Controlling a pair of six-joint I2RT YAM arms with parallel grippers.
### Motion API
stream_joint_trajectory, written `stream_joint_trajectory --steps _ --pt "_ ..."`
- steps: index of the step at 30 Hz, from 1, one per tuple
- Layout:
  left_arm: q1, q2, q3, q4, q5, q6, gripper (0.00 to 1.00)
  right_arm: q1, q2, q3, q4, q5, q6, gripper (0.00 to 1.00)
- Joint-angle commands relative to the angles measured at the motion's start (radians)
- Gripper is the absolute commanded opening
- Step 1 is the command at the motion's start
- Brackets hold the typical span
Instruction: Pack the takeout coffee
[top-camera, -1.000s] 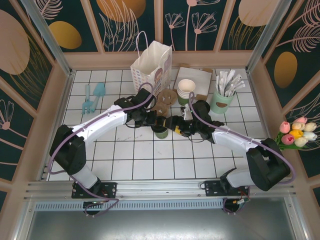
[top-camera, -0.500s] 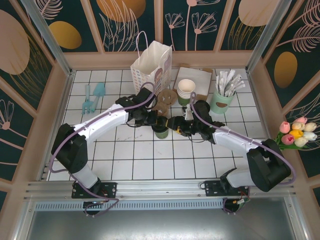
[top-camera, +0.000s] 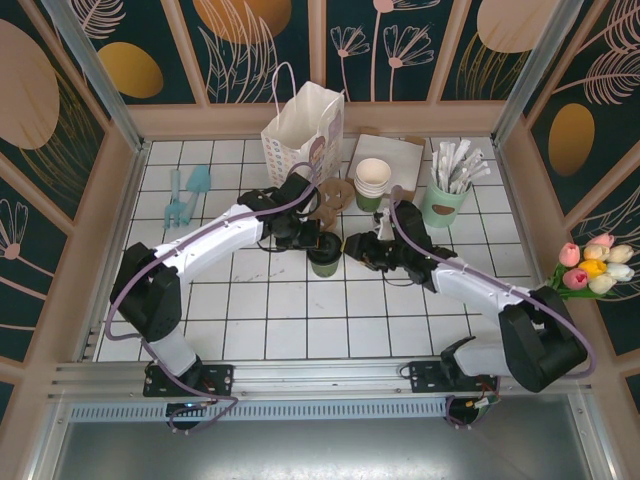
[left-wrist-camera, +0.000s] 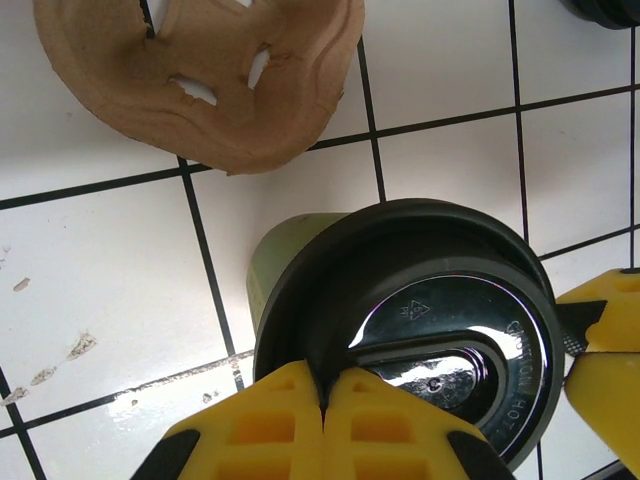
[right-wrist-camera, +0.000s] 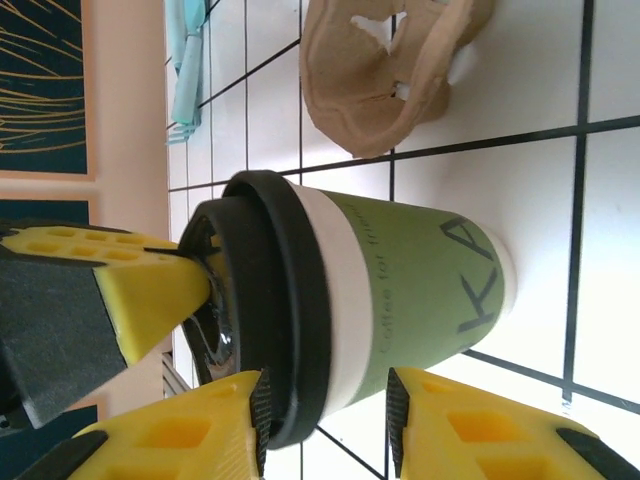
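At mid-table the takeout coffee stands upright on the tiles with its lid on, apart from the white paper bag. Left gripper: jaws shut, tips on the lid rim. Right gripper: jaws part-open at the cup's side, no firm hold evident. Lidding looks done; lift and bagging remain

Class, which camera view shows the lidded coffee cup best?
Right wrist: the coffee cup appears side-on, with its green wall, lettering and black lid all clear. Left wrist looks down on its lid; the top view shows it small.
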Motion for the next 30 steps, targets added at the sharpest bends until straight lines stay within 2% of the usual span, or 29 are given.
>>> stream_joint_trajectory --steps 1,3,8,15,23,30 --pt "-0.006 0.044 0.007 -0.062 -0.008 0.022 0.00 -0.006 -0.072 -0.020 0.053 0.036 -0.004 0.39" --pt "-0.006 0.046 0.009 -0.064 -0.008 0.023 0.00 -0.011 -0.080 -0.021 0.031 0.048 -0.012 0.38" --pt "-0.007 0.049 0.016 -0.065 -0.008 0.027 0.00 -0.016 -0.022 -0.018 0.058 -0.035 -0.009 0.36" --pt "-0.012 0.049 0.012 -0.053 -0.005 0.023 0.00 -0.014 0.044 0.007 0.066 -0.072 -0.016 0.34" --pt "-0.023 0.086 0.025 -0.070 -0.030 0.046 0.00 -0.010 0.083 -0.010 -0.055 0.002 -0.013 0.30" --pt "-0.023 0.159 -0.155 -0.058 0.010 0.037 0.00 -0.010 0.122 -0.058 -0.172 0.031 -0.033 0.30"
